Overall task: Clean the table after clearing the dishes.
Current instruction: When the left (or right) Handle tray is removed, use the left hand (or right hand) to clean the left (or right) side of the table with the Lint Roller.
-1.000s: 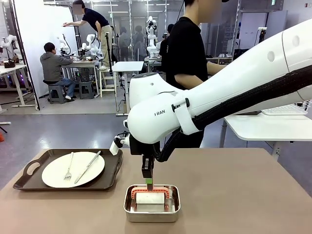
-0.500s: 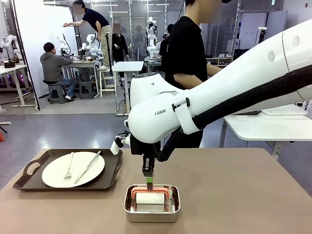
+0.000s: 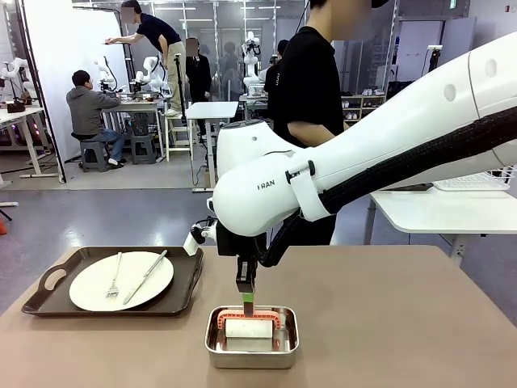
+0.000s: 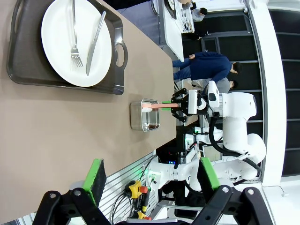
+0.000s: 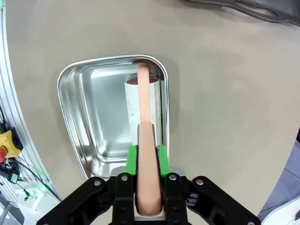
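Tan-brown matte table (image 3: 404,323) bears an uncleared dark brown handled tray (image 3: 186,283) with round white plate (image 3: 89,293) at left, and mid-table a small steel pan (image 3: 250,360) where the right gripper (image 3: 246,304) pinches the salmon handle (image 5: 143,108) of a white roller (image 3: 248,329), wiping apparently unstarted; left gripper (image 4: 151,178) gapes empty.

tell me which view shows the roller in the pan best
The right wrist view: it looks down on the roller, orange handle clamped in the right gripper, white roll in the steel pan. The front view gives it side-on, low in the pan. The left wrist view shows it small, far off.
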Controlling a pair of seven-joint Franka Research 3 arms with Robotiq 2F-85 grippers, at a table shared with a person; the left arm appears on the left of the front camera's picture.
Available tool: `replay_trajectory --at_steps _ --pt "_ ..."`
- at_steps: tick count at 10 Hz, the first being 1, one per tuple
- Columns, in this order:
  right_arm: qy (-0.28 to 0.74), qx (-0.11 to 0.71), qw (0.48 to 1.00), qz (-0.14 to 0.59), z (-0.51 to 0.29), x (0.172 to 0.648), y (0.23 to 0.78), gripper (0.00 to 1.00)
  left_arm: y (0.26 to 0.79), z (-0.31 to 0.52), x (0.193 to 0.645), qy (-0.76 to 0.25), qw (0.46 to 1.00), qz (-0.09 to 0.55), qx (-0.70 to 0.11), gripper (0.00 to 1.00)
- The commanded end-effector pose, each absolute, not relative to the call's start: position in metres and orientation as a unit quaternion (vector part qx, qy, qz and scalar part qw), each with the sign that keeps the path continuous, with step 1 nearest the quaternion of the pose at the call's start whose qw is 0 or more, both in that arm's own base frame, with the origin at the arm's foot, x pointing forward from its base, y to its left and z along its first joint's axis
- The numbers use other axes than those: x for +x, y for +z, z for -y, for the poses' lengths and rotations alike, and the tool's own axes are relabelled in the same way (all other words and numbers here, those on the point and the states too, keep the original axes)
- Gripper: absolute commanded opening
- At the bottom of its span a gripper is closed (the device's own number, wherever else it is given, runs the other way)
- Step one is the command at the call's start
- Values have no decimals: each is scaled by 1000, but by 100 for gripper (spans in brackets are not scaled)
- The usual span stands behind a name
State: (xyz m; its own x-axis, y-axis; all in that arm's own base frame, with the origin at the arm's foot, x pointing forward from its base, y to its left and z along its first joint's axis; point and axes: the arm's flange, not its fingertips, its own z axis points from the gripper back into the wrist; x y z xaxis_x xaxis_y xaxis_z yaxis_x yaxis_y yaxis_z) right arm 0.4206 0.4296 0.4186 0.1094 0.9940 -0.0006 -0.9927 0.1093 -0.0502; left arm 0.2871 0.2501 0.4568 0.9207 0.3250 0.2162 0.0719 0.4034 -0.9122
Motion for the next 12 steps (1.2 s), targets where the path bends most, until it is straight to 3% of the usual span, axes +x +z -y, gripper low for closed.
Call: replay_trajectory --at_steps 1,4,7,12 --pt "661 -13 750 19 -421 419 434 0 458 -252 286 78 817 187 -539 100" --pt "624 21 781 24 -399 420 490 0 458 -252 286 78 817 187 -539 100" --pt "564 6 824 58 -368 429 537 0 458 -252 286 78 817 187 -539 100" --pt "381 63 920 63 -267 445 550 0 458 -252 286 78 817 187 -539 100"
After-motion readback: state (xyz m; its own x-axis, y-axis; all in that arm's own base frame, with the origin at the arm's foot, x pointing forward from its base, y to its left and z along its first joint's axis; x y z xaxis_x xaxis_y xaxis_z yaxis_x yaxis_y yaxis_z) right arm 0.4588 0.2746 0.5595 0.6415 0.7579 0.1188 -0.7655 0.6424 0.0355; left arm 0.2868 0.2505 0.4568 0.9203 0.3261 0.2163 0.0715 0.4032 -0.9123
